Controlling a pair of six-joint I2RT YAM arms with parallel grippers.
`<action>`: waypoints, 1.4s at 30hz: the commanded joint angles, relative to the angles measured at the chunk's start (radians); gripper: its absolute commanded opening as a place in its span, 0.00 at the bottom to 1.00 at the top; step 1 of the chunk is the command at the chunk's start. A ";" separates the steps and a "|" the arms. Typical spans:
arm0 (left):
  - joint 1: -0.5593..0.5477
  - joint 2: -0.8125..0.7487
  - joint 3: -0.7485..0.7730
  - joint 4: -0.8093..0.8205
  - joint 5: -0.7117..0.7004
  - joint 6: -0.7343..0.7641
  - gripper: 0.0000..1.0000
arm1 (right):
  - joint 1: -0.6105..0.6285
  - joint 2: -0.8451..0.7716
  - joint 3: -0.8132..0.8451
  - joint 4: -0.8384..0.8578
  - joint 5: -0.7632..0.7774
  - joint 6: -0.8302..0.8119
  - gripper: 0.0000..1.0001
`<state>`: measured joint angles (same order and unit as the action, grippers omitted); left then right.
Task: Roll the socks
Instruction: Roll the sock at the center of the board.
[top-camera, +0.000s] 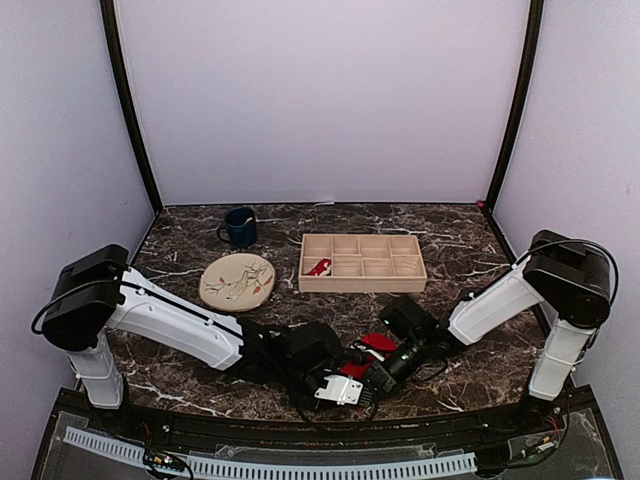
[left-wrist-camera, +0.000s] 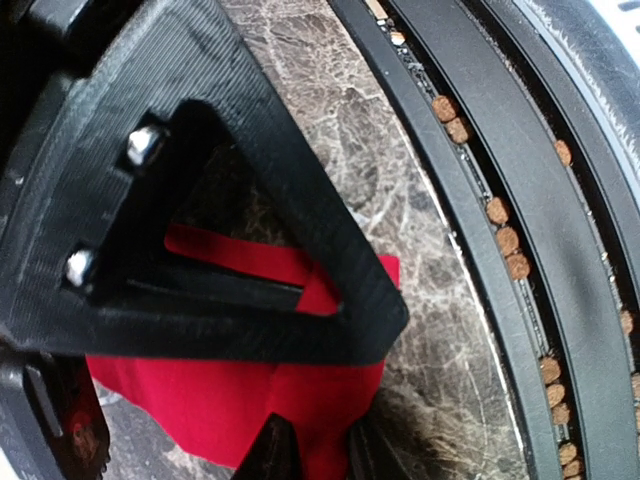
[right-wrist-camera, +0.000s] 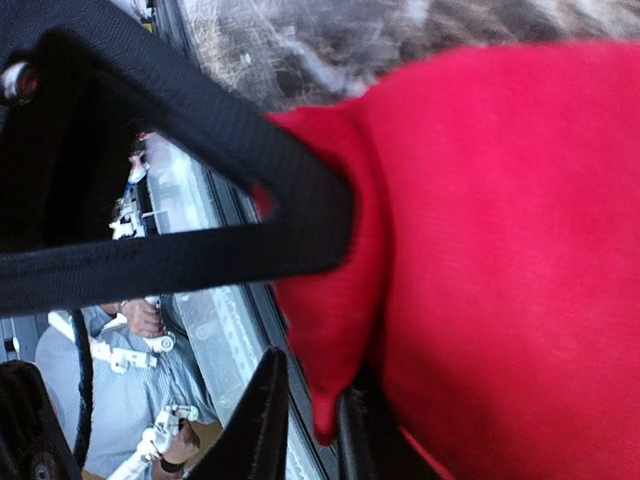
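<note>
Left gripper (left-wrist-camera: 335, 385) and right gripper (right-wrist-camera: 310, 300) meet near-centre to roll sock (right-wrist-camera: 500, 250). Fabric sits between both jaws, can't tell if clamped.

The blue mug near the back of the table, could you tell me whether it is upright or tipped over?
Upright: the blue mug stands on its base, its open mouth facing up and its handle out to the side.

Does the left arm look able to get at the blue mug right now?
Probably: only the low plate lies between it and the blue mug, but the left gripper is down at the red sock near the front edge.
</note>
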<state>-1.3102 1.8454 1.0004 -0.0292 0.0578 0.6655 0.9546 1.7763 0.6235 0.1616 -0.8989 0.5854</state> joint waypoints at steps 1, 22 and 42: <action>0.010 0.068 0.037 -0.196 0.117 -0.029 0.21 | -0.012 -0.013 -0.016 -0.009 0.051 -0.010 0.21; 0.101 0.155 0.198 -0.389 0.321 -0.094 0.19 | -0.048 -0.156 -0.080 -0.089 0.241 -0.032 0.31; 0.177 0.221 0.287 -0.477 0.381 -0.155 0.17 | -0.054 -0.292 -0.163 -0.104 0.386 -0.051 0.35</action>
<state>-1.1488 2.0220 1.3022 -0.3668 0.4427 0.5339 0.9134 1.5127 0.4877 0.1059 -0.6186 0.5568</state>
